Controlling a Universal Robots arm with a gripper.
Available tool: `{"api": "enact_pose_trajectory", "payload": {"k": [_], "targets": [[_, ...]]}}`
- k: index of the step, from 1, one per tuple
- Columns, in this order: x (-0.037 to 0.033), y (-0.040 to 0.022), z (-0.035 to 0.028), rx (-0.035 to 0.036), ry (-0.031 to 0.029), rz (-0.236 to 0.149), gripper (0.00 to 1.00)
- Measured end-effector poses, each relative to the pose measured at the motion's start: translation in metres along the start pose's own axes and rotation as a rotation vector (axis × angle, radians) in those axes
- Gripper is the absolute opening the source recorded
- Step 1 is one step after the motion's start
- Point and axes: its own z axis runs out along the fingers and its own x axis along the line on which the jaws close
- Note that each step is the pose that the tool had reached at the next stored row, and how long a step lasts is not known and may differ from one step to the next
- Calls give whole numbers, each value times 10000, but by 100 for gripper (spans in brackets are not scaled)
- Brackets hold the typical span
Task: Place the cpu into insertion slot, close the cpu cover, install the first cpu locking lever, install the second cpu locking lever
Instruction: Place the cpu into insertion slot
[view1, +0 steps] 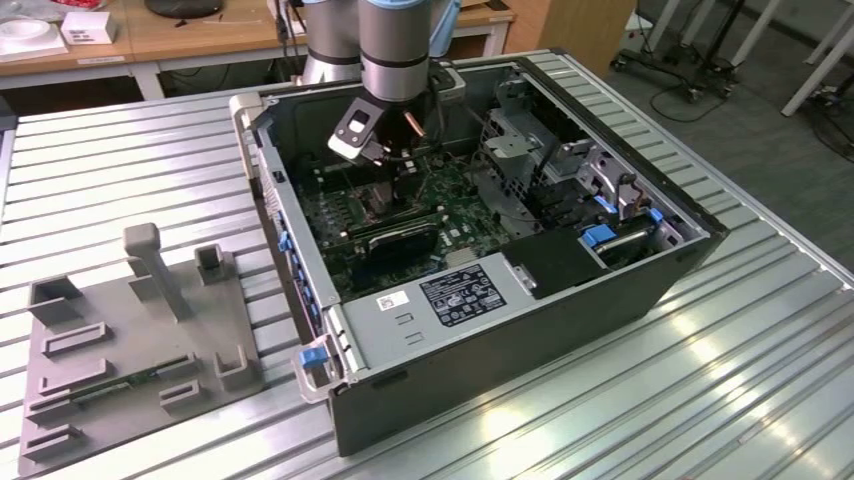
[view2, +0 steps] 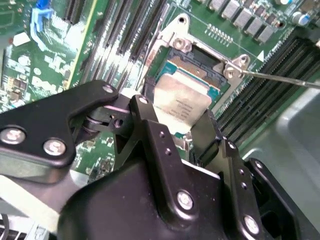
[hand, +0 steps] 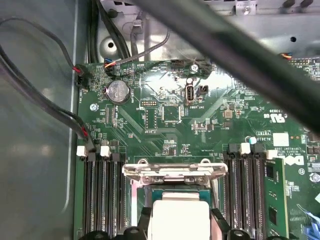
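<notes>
From my station I see the arm (view1: 398, 50) reaching straight down into the open computer case (view1: 641, 290), which lies on its side on the ribbed metal surface (view1: 120, 170). To the exterior view's left of the case sits a grey fixture (view1: 134, 340) with upright holders, well apart from the arm. Inside the case, the jaws are down over the green circuit board (hand: 165, 130), near the far-left part of it in the exterior view. In both wrist views the jaws are narrow, their 2 black fingers (view2: 150, 120) pressed on opposite edges of the cpu (view2: 180, 97), so I read them as holding it. The cpu (hand: 180, 215) hangs tilted over the insertion slot (view2: 192, 62), covering part of it; a strip of the tan-gold pin field is bare beyond its far edge, and I cannot tell whether the chip touches the slot. A silver plate (hand: 175, 172) stands along 1 edge of the slot. A thin metal rod (view2: 280, 77) juts out from a corner of the slot's frame. Long black memory slots (hand: 100, 200) run on both sides of the slot.
</notes>
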Motion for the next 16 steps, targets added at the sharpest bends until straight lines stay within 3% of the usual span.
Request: {"api": "enact_pose_trajectory", "payload": {"k": [16], "targets": [[-2, -11, 67, 1, -2, -2, 54]]}}
